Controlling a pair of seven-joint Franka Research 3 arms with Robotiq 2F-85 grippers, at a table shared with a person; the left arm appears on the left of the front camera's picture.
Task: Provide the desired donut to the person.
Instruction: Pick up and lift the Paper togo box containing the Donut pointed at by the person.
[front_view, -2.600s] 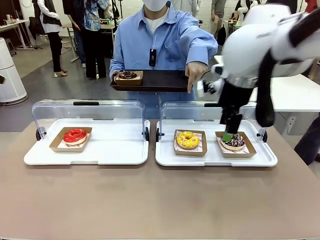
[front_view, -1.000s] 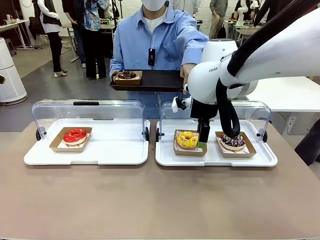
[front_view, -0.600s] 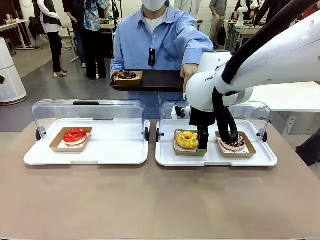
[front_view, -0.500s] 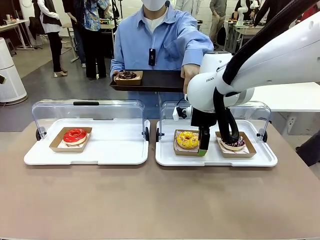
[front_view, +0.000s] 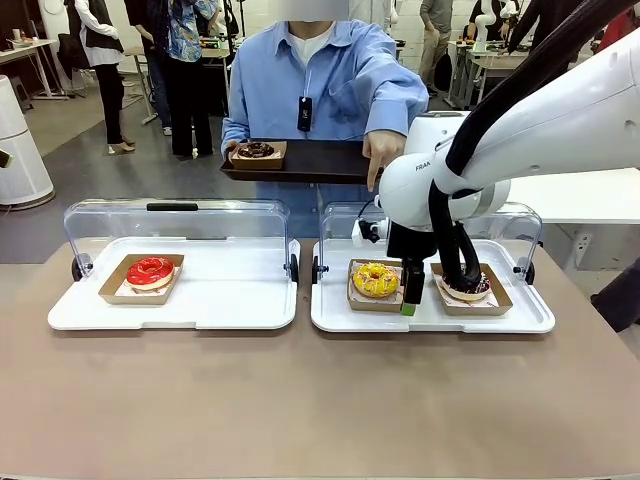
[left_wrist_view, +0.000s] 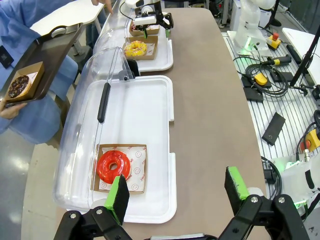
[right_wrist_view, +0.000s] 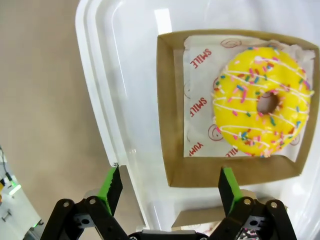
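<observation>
Right end effector (right_wrist_view: 167, 186), spread, straddles the 6 o'clock wall of the donut (front_view: 375, 279) box (front_view: 353, 298), likely to pinch it; the person (front_view: 320, 85) offers a tray (front_view: 325, 160).

Yellow donut (front_view: 376, 279): white drizzle, multicoloured sprinkles, on white paper (right_wrist_view: 195, 80) with red print. At its 9 o'clock, glossy red donut (front_view: 150, 270). Shirt (front_view: 330, 80) light blue.

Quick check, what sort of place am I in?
Likely a robotics lab staged as a donut counter: boxed donuts in lidded white trays, a person holding a serving tray, cables and stop buttons beside the table.
</observation>
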